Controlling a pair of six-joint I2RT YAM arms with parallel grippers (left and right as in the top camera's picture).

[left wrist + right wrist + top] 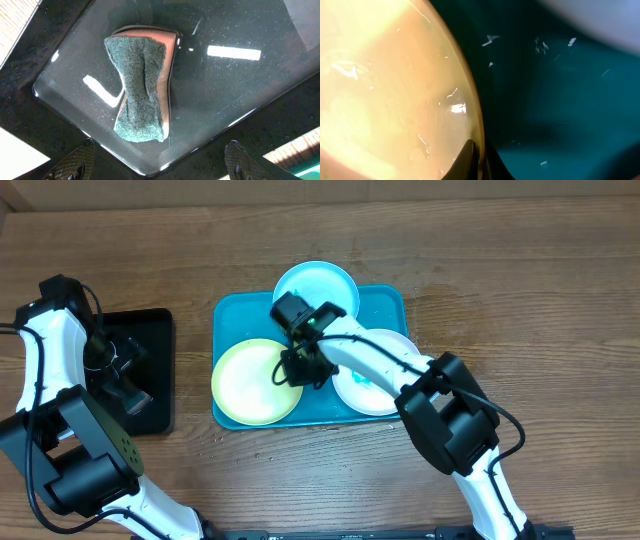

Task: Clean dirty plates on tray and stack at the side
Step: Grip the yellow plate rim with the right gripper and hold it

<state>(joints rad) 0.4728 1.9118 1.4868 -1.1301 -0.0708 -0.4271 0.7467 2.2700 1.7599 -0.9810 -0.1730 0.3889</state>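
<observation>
The turquoise tray (390,305) holds a yellow-green plate (250,385) at front left, a light blue plate (318,280) at the back and a white plate (385,395) with a teal smear at right. My right gripper (300,368) is shut on the yellow-green plate's right rim (476,125), one finger on each side. My left gripper (157,167) is open above a green and orange sponge (140,90) that lies on the black tray (240,85).
The black tray (160,370) stands on the wooden table left of the turquoise tray. Bare wood lies to the right of the turquoise tray and along the front edge.
</observation>
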